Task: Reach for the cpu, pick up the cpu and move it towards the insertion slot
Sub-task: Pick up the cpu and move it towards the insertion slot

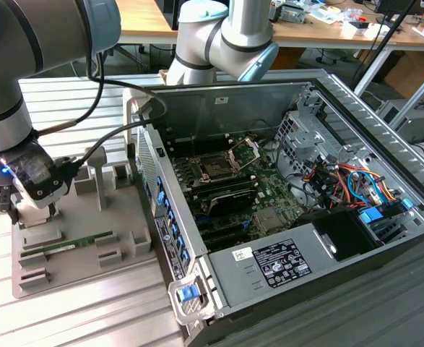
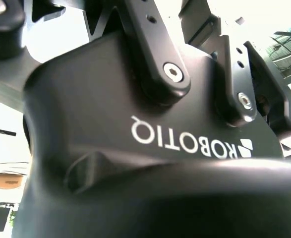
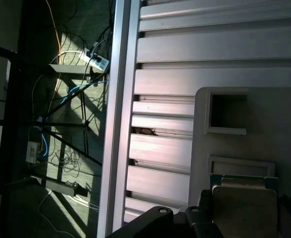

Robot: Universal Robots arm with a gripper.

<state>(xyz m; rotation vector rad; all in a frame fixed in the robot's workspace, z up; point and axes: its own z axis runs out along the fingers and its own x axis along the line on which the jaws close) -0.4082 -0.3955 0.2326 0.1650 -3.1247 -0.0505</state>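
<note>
**Grasp stage at the fixture, cpu not yet anywhere near the slot**

- The cpu [image 3: 244,210], seen in the first wrist view: pale silver top, green edge showing along one side. It's at the grey fixture tray [image 3: 284,124], just beside an empty square recess [image 3: 227,111]. Can't tell whether it's seated in its pocket or already lifted a hair.
- Black gripper parts sit right up against the cpu in that view. The gripper is clamped on it.
- Exterior view: the gripper [image 1: 32,202] hangs low over the tray at the lower left of the frame. The green memory stick [image 1: 71,244] lies in the tray near it, untouched.
- The insertion slot [image 1: 215,170] is at the centre of the frame on the green board, inside the open computer case [image 1: 226,101]. Its silver frame [image 1: 244,150] is hinged up, so the socket is exposed. It's well apart from the gripper, with the case side wall between them.
- Tray and case both sit on the ribbed metal table [image 1: 89,318].

My read: this is reach/pick, and the transfer hasn't started. The carry would call for a confirmed square grip, a straight lift clear of the tray, enough height to clear the case wall, and the chip kept flat on the way.
</note>
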